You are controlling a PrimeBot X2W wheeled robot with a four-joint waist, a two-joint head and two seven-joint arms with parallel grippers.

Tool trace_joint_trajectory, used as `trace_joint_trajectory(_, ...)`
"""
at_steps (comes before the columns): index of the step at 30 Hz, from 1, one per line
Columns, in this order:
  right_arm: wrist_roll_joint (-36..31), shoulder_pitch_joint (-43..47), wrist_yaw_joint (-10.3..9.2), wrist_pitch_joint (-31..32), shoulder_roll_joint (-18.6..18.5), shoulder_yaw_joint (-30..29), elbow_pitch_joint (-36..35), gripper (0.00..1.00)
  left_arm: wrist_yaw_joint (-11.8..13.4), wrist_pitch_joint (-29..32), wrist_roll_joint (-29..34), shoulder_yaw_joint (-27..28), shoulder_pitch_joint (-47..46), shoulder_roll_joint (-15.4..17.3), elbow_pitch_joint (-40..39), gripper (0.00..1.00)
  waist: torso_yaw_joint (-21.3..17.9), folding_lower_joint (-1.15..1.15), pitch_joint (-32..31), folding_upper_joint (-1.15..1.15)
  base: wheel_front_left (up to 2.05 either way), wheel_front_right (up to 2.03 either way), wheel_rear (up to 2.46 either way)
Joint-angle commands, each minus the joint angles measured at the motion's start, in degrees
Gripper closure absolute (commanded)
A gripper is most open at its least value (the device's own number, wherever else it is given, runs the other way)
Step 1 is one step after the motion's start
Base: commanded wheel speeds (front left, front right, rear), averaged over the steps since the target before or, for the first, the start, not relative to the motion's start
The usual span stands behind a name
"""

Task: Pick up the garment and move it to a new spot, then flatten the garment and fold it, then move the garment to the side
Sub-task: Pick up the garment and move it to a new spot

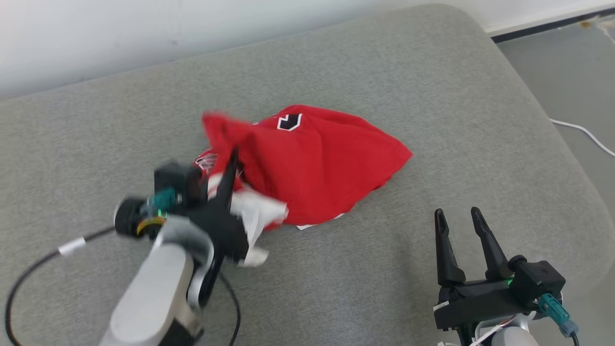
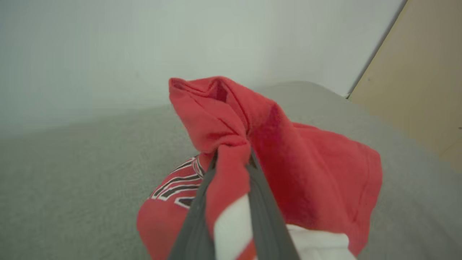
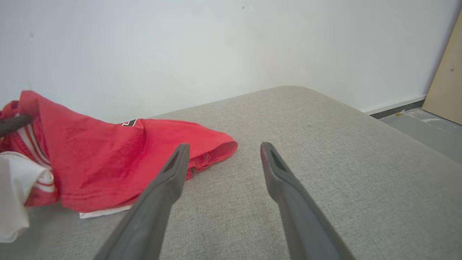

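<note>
left wrist view: crumpled soft red garment point(image 2: 288, 169) pinched.

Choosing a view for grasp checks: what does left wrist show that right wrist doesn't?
Left wrist: left gripper shut on a bunched red fold of the garment, white trim running down between the jaws, striped print below the pinch.
Right wrist: right gripper open with nothing between the jaws, over bare cushion; the garment's hem end lying on the cushion; floor at far right.
Both: red garment, grey cushion, white wall, tan board at the right edge.
</note>
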Motion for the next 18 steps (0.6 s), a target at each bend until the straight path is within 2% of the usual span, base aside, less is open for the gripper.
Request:
trace_joint_trajectory(1, -0.43, -0.16, -0.12, -0.03, 0.18, 0.29, 0.26, 0.0, 0.15, -0.77, 0.1, -0.39, 2.2, 0.2, 1.85, 1.0, 1.33, -0.01, -0.39, 0.0, 0.0, 0.0, 0.0)
trace_joint_trajectory(2, -0.62, -0.21, -0.12, -0.03, 0.18, 0.39, 0.36, 0.0, 0.26, -1.12, 0.31, -0.65, 2.86, 0.25, 2.86, 1.0, 1.66, -0.01, -0.55, 0.0, 0.0, 0.0, 0.0)
trace_joint_trajectory(3, -0.77, -0.27, -0.12, -0.03, 0.18, 0.53, 0.45, 0.0, 0.3, -1.68, 0.85, -0.91, 3.28, 0.44, 3.57, 0.89, 1.93, -0.01, -0.76, 0.0, 0.0, 0.0, 0.0)
trace_joint_trajectory(4, -0.81, -0.27, -0.12, -0.03, 0.19, 0.47, 0.49, 0.0, 0.41, -2.49, 0.99, -1.1, 3.52, 0.34, 4.01, 0.21, 2.28, -0.01, -1.08, 0.0, 0.0, 0.0, 0.0)
trace_joint_trajectory(5, -1.04, -0.15, -0.12, -0.03, 0.19, 0.42, 0.53, 0.0, 0.39, -3.16, 0.57, -1.02, 3.93, -0.1, 4.44, 0.0, 2.58, -0.01, -1.42, 0.0, 0.0, 0.0, 0.0)
trace_joint_trajectory(12, -1.98, 1.39, -0.12, -0.03, 0.19, -0.13, 0.77, 0.0, 0.28, -7.44, -0.23, -0.95, 5.24, -0.97, 4.24, 0.0, 4.8, -0.01, -4.32, 0.0, 0.0, 0.0, 0.0)
trace_joint_trajectory(18, -3.0, 3.14, -0.12, -0.03, 0.18, -0.85, 0.62, 0.0, 1.58, -10.08, -0.73, 0.3, 7.7, -0.32, 0.3, 0.0, 7.84, -0.01, -7.51, 0.0, 0.0, 0.0, 0.0)
